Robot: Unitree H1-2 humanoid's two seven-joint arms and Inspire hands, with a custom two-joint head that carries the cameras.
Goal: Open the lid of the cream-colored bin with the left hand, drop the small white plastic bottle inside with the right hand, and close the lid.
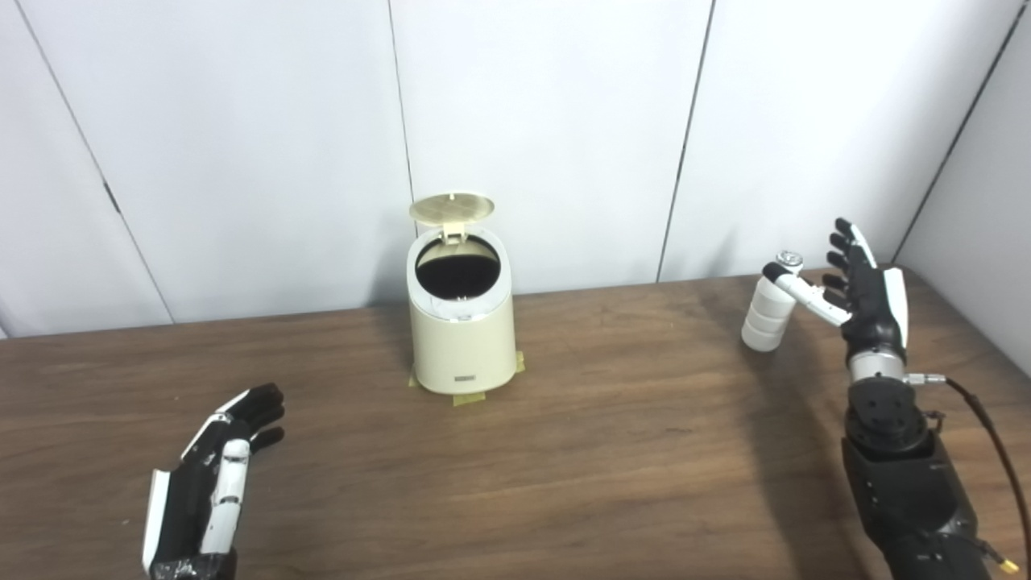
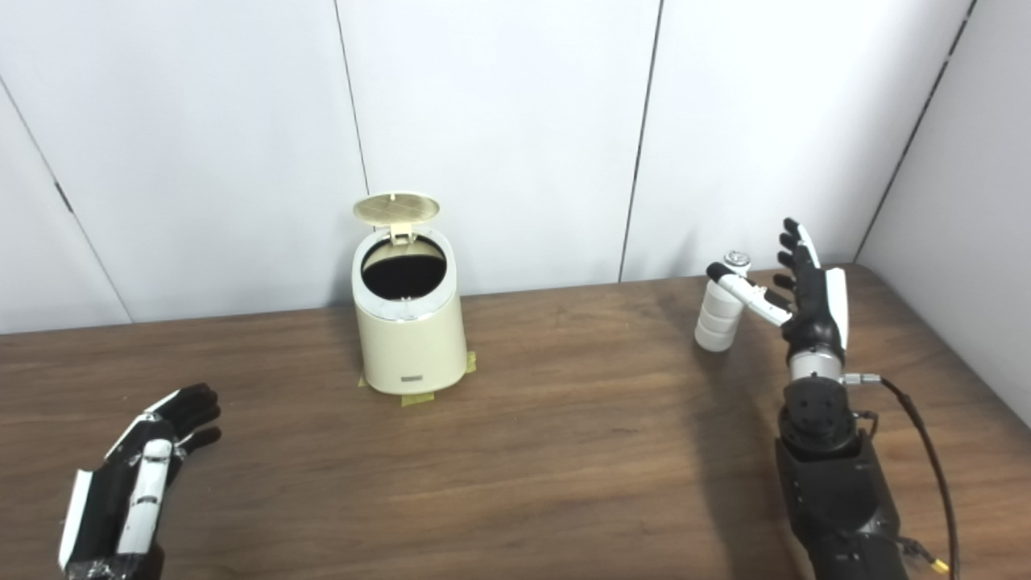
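Nearest the camera, the left hand (image 1: pixel 211 483) hovered with fingers half-curled and held nothing, the cream-colored bin (image 1: pixel 462 322) well beyond it with its lid (image 1: pixel 452 208) already up. Farther off, the right hand (image 1: pixel 858 294) stood spread, its thumb in front of the small white bottle (image 1: pixel 769 310), a ribbed, silver-capped cylinder just left of its palm. With no grasp closed, the bottle could probably tip from a nudge.
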